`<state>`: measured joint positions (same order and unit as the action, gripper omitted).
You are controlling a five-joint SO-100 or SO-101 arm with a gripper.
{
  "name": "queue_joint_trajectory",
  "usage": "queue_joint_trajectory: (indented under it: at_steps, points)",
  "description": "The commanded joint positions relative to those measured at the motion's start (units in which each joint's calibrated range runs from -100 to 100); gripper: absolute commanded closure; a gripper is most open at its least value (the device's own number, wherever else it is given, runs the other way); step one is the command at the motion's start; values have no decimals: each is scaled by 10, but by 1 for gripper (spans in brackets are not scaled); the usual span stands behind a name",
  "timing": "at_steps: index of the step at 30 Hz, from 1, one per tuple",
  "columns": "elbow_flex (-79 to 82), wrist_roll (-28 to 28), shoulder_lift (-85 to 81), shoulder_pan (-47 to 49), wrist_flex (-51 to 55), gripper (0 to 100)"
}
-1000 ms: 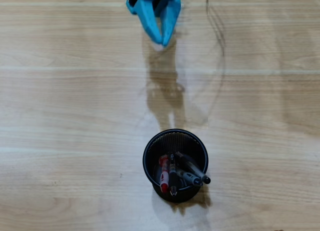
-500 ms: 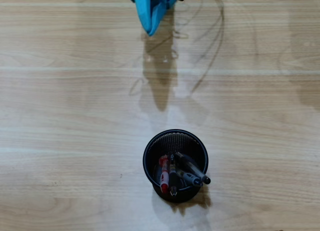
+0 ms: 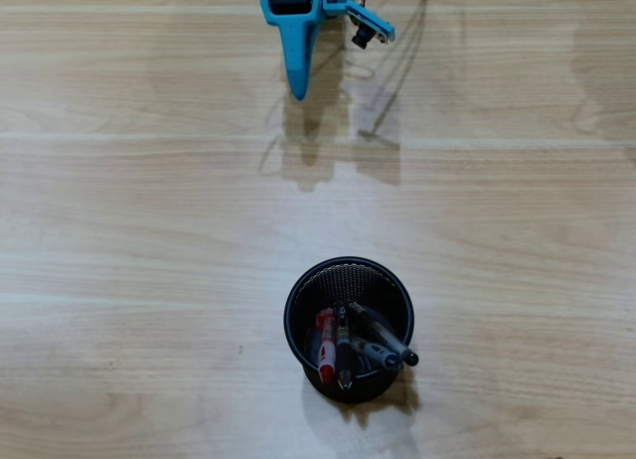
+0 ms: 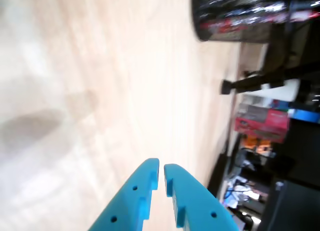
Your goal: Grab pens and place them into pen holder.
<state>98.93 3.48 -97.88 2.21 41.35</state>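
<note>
A pale wooden table [image 3: 119, 230] fills the overhead view, its grain running left to right. At the top edge, only the tip of the arm shows: the blue gripper [image 3: 297, 89] points down the picture, and the rest of the arm is cut off by the frame. A dark cable [image 3: 390, 72] curves away beside it. From above the two fingers read as one narrow wedge. The wrist view shows the gripper [image 4: 161, 169] more clearly, with the jaws nearly together, a thin slit between the tips and nothing held in them.

The pen holder [image 3: 348, 329], a round black mesh cup, stands upright in the lower middle of the overhead view, well apart from the gripper and almost straight below it in the picture. All four pens [image 3: 350, 346] stand inside it, leaning toward the lower rim. One red-and-white pen is plain; the three darker ones overlap and are hard to separate.

In the wrist view the pen holder [image 4: 235, 21] appears blurred at the top right, cut off by the frame, with cluttered, indistinct shapes past the table's edge.
</note>
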Motion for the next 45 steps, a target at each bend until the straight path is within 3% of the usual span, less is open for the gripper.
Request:
queue_joint_trajectory:
  at_steps: [1,5,45]
  points:
    - [6,-13,-8,-12,53,98]
    - [6,-18,-8,-15,104,98]
    - [-2,-18,-8,-27,104,98]
